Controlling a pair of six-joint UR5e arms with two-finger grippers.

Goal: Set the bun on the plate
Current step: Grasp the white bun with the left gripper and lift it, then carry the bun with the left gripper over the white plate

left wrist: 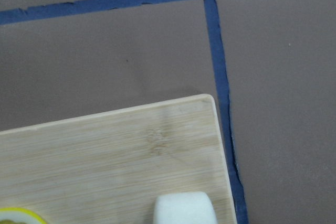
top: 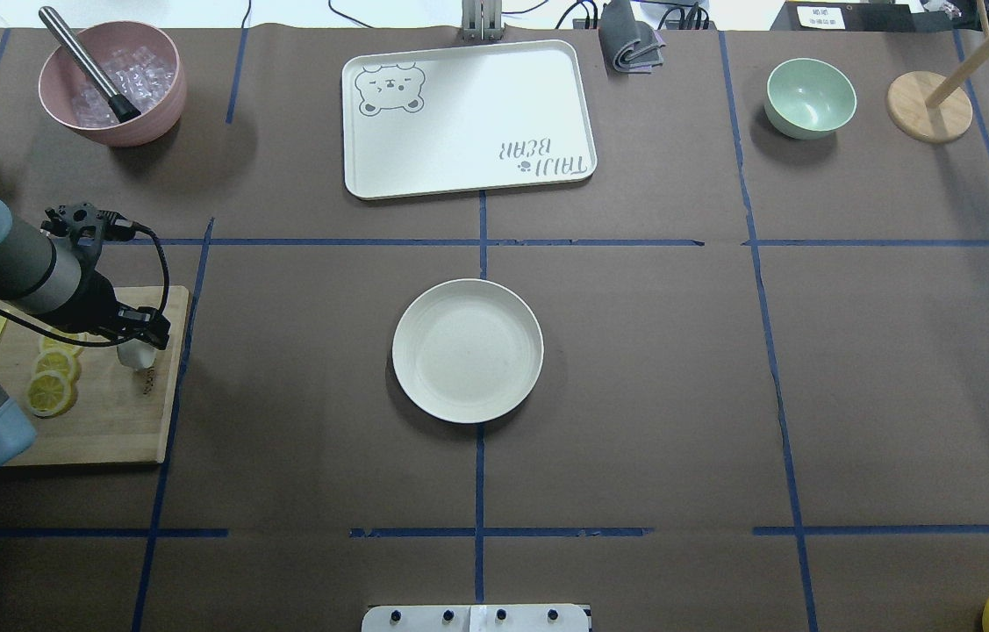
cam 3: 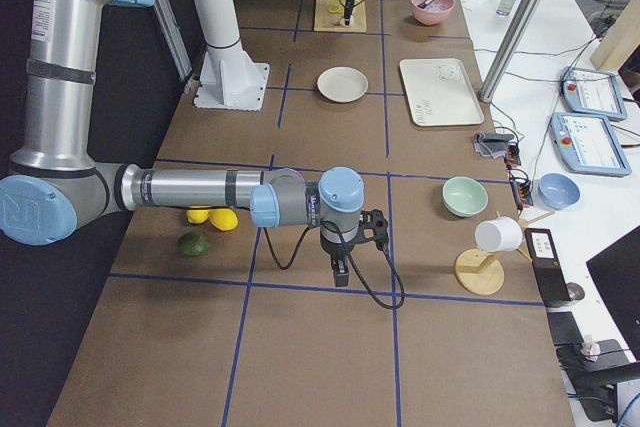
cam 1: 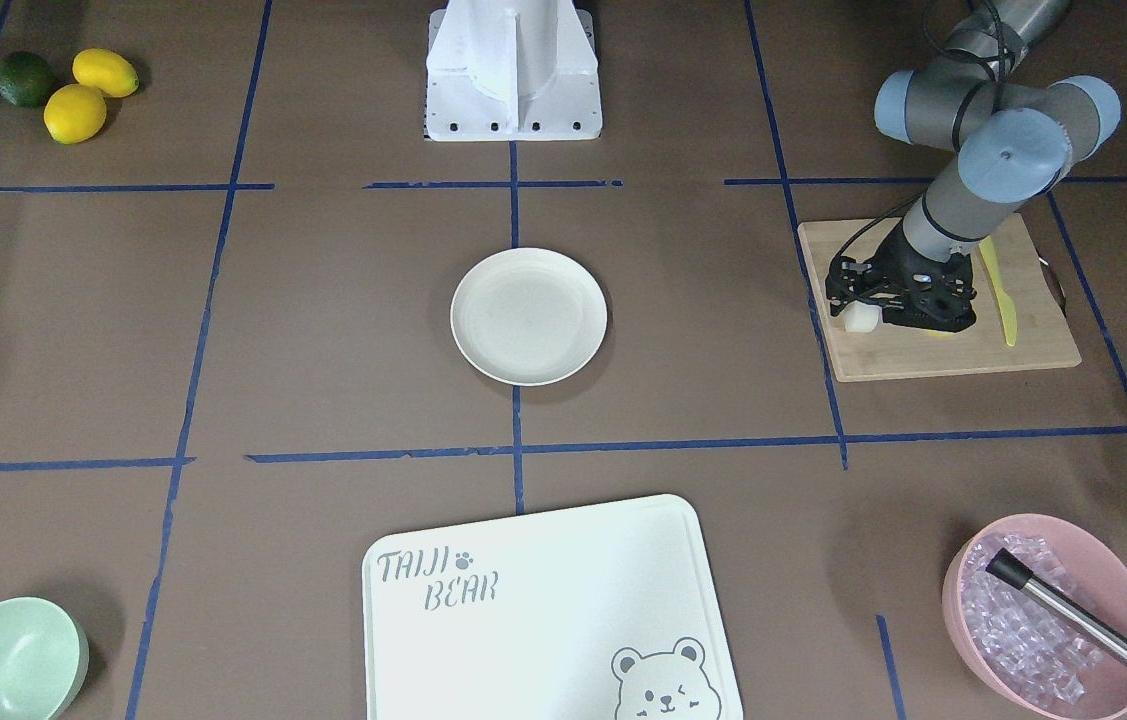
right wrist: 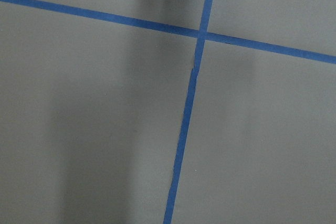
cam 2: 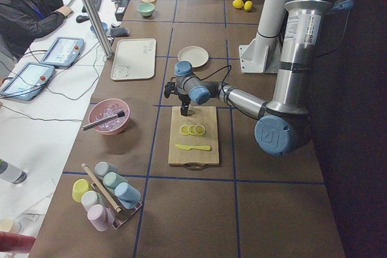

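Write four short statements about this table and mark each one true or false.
1. The bun sits on the plate. False: it is on the wooden board.
2. The left tool is down at the bun. True.
3. The plate is bare. True.
4. The lemon slices lie in the pink bowl. False: they lie on the wooden board.

Even light falls from above. Soft shadows lie beside the plate (top: 468,351) and the mint-green bowl (top: 810,96). The right wrist view shows a broad dim shadow on the table (right wrist: 262,129).
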